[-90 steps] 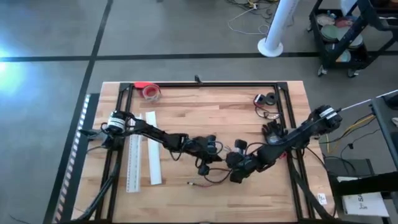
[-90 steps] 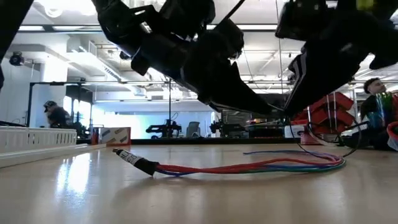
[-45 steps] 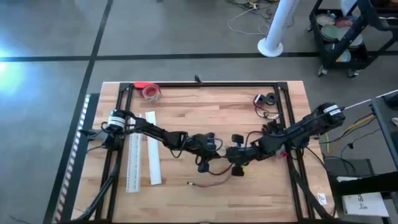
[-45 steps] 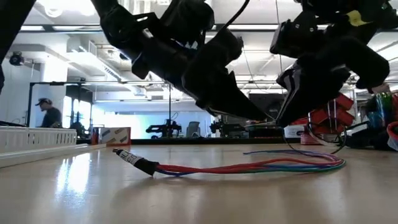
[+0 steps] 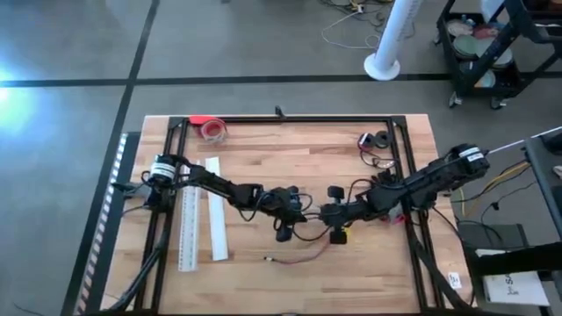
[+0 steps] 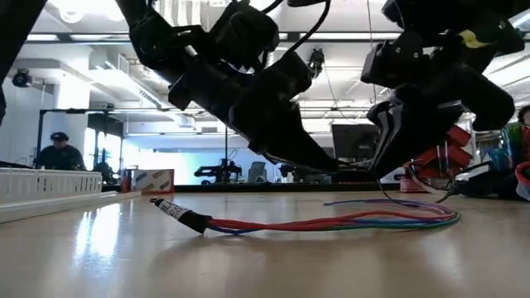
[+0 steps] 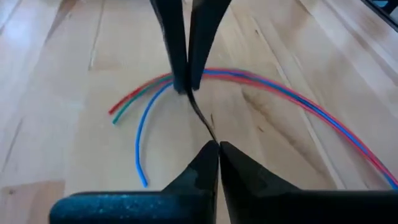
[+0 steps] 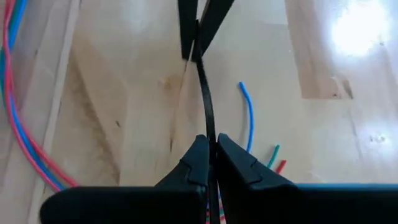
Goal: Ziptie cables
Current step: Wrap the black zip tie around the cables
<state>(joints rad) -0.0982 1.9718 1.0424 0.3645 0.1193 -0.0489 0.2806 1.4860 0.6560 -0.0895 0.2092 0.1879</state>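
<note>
The cables lie on the wooden table near its front middle as a loose red, green and blue bundle. A small black connector is at the bundle's left end. Above them my left gripper and my right gripper face each other tip to tip. Both are shut on a thin black zip tie that spans the short gap between them. In the low view the two sets of fingertips meet just above the bundle's right part. My left gripper pinches one end of the black zip tie between its two shut fingertips, coming from the table's left and slanting down. The tie runs on, along the fingers, to my right gripper's fingers and hangs clear of the table. My right gripper pinches the tie's other end between its shut fingertips, coming from the table's right and slanting down. The tie runs nearly straight to my left gripper's fingers, off the wood and above the cables.
Two long white strips lie at the table's left. A red tape roll sits at the far left and small black parts at the far right. A black frame rail borders the far edge. A person stands in the room behind.
My right gripper has gone toward the table's far edge, sinking a little, and now stands level with my left gripper. The cables have stayed where they were on the table.
</note>
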